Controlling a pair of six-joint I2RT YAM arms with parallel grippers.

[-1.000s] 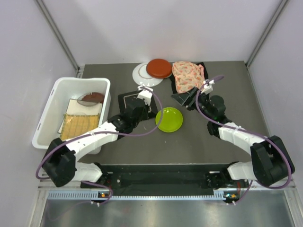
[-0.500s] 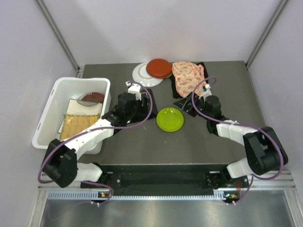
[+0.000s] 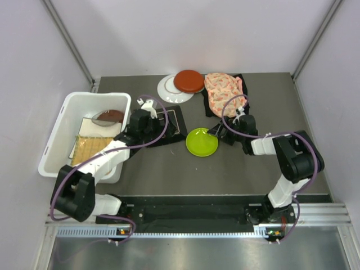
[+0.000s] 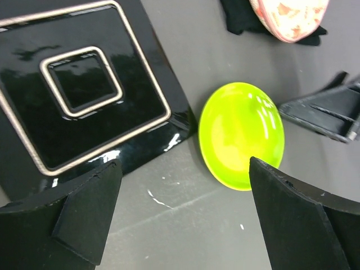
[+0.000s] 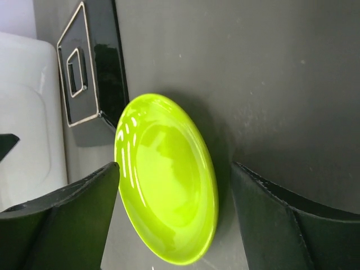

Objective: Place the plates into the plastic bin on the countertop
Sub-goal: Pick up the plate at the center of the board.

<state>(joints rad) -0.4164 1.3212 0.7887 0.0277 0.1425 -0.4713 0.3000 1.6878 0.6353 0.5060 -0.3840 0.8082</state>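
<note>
Countertop [image 3: 185, 174]: my left gripper [image 4: 183, 169] just opened, jaws spread; black plate [image 4: 79, 84] lies outside the plastic bin [image 3: 63, 121]. Right gripper [image 5: 175, 166], spread, flanks lime plate [image 5: 166, 208].

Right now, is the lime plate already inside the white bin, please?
No, the lime plate lies on the countertop, apart from the white bin.

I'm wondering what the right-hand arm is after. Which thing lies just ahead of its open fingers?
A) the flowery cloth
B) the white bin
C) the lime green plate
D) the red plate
C: the right wrist view shows the lime green plate lying on the countertop, framed between the spread fingers of the right gripper, which holds nothing.
</note>
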